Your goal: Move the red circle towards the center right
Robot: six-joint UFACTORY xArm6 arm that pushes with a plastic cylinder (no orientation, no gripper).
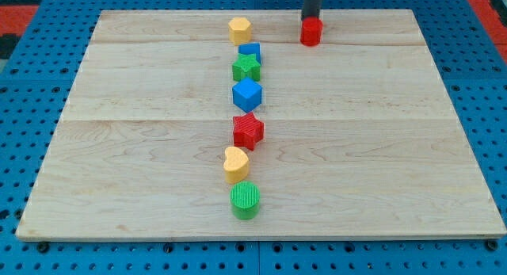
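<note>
The red circle [310,32] is a short red cylinder near the view's top, right of the board's middle. My rod comes down from the top edge and my tip [311,19] sits right behind the red circle, at its far side, touching or nearly touching it. A column of blocks runs down the board's middle: a yellow hexagon [239,29], a blue block [250,51], a green star [246,67], a blue cube [247,94], a red star [248,131], a yellow heart [235,164] and a green circle [245,200].
The wooden board [380,148] lies on a blue perforated table [483,85]. The board's right edge slants from the top towards the view's bottom right.
</note>
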